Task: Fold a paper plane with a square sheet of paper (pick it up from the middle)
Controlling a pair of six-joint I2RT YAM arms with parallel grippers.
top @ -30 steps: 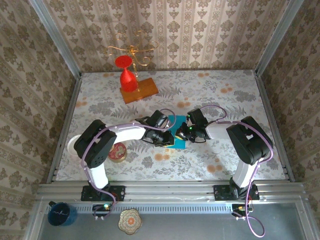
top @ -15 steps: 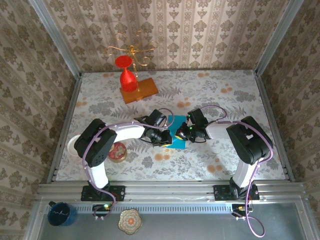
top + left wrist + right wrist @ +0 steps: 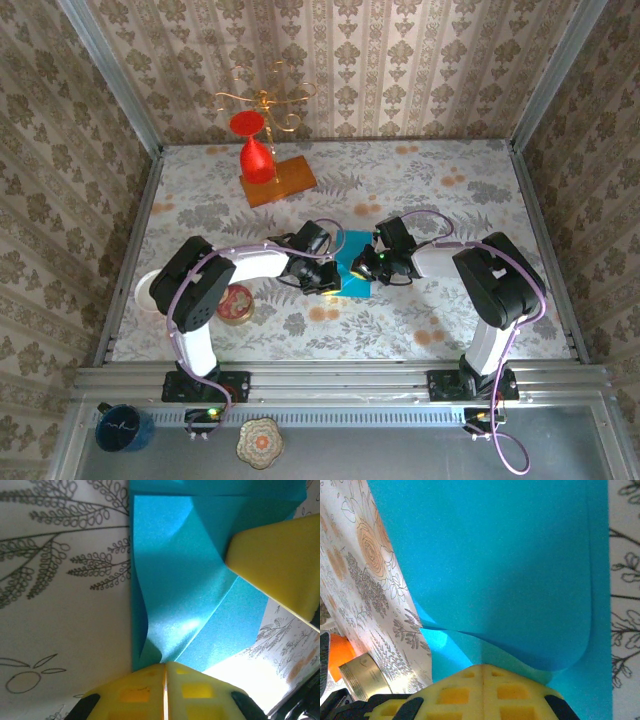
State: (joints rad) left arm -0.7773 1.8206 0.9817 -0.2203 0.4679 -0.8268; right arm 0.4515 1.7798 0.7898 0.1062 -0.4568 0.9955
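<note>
The square sheet of paper [image 3: 352,283] is teal-blue and lies creased on the table between both arms. In the left wrist view the paper [image 3: 185,580] has a flap curling up into my left gripper [image 3: 165,666], which is closing on the flap's corner. A yellow fingertip [image 3: 275,565] of the right gripper rests on the sheet at the upper right. In the right wrist view my right gripper [image 3: 484,667] is shut, its tip down against the paper [image 3: 495,555] under a raised curved fold. From above, the left gripper [image 3: 333,277] and right gripper [image 3: 362,268] meet over the sheet.
A red glass [image 3: 255,150] hangs upside down over an orange wooden block [image 3: 285,180] at the back left, from a gold wire stand [image 3: 262,100]. A round tin [image 3: 236,303] sits by the left arm. A dark mug [image 3: 125,428] stands off the table's front.
The left gripper's jaws have closed a bit more onto the paper flap. Both arms have hardly moved.
</note>
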